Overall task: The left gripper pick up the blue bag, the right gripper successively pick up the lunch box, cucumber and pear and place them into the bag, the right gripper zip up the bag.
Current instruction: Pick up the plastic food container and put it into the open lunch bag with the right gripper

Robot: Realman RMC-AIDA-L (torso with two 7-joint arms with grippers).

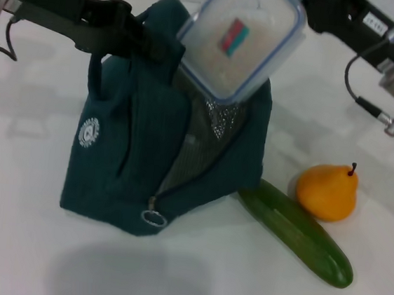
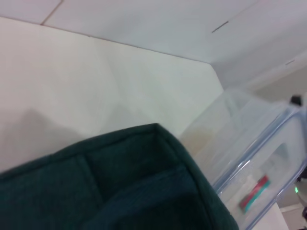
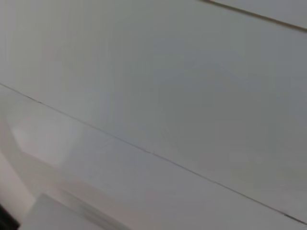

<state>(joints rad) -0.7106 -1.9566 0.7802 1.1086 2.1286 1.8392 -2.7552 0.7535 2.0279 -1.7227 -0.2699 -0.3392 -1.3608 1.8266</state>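
The blue bag (image 1: 121, 164) stands on the white table with its top open and silver lining showing. My left gripper (image 1: 148, 38) comes in from the upper left and is shut on the bag's top edge, holding it up. The lunch box (image 1: 240, 36) hangs tilted over the bag's opening, lower corner dipping inside, with my right gripper (image 1: 304, 9) shut on its upper corner. The cucumber (image 1: 297, 232) lies to the right of the bag, and the pear (image 1: 328, 191) stands just behind it. The left wrist view shows the bag's fabric (image 2: 120, 187) and the lunch box (image 2: 249, 158).
The bag's ring zipper pull (image 1: 153, 218) hangs at its front lower corner. White tabletop (image 1: 25, 242) lies in front of and to the left of the bag. The right wrist view holds only a pale surface.
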